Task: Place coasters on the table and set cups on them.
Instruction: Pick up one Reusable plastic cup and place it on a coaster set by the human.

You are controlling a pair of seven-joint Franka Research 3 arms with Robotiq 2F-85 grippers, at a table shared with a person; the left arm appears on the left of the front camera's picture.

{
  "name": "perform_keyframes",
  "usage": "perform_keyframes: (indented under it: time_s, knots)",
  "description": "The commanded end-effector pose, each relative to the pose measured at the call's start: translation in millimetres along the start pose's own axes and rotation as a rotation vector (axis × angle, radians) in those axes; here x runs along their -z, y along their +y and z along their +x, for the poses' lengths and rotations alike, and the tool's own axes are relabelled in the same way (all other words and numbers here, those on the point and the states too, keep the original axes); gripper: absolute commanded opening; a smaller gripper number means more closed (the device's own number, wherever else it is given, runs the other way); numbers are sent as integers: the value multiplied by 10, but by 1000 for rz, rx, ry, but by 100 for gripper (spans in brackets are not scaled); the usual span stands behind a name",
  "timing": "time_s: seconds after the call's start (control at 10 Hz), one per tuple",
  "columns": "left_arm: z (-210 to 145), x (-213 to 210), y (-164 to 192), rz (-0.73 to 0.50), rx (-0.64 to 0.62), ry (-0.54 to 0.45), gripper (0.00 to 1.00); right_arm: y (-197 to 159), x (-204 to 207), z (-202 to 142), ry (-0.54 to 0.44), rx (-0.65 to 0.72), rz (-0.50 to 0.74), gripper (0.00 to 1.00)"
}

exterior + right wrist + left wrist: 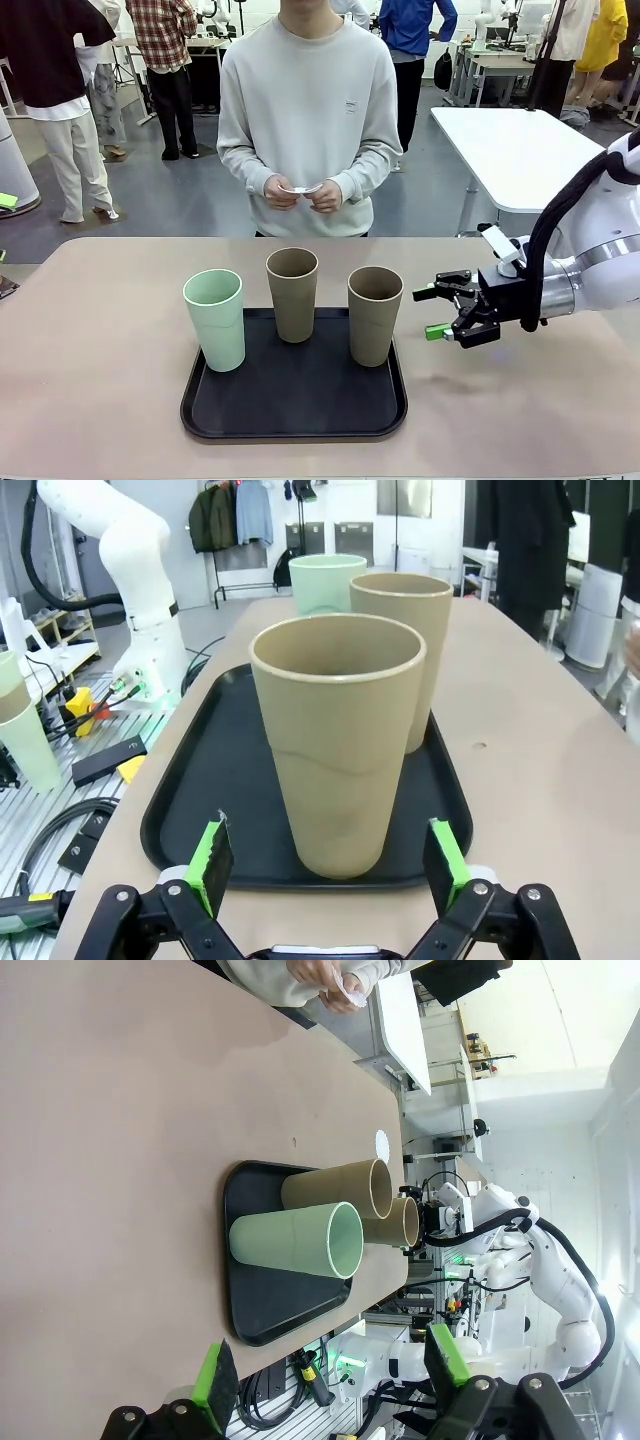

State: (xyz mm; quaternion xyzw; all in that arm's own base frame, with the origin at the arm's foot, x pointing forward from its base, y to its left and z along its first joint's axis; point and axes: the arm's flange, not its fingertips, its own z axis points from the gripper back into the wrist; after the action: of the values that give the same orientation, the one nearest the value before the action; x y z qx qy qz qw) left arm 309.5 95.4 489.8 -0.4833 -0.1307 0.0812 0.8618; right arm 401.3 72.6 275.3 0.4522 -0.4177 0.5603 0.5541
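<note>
Three tall, tapered matte cups stand upright on a smooth rounded black tray [300, 420]: a mint green cup [213, 320] at left, a tan cup [293, 295] behind, and a second tan cup [375, 315] at right. The right gripper [425, 312] is spread wide and empty just beside that one. The left gripper [330, 1365] also gapes empty. The person's hands [327, 195] pinch thin white coasters [300, 187]. A scalloped coaster [380, 1144] lies flat on the beige table [100, 380].

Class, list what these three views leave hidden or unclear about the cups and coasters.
- Coasters, front view: the person's fingers cover them; count unclear.
- Green cup, right wrist view: brown cups hide all but its top.
- White disc, left wrist view: too small to call a coaster.
</note>
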Motion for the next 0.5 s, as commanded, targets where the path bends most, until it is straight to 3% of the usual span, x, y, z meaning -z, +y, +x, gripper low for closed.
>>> perform_keyframes:
  time_s: [0.0, 0.4]
  knots:
    - [-19, -4, 18, -21, 14, -3, 100, -65, 120, -22, -47, -26, -20, 100]
    - [-19, -4, 18, -21, 14, -3, 100, -158, 251, -74, -67, -16, -36, 100]
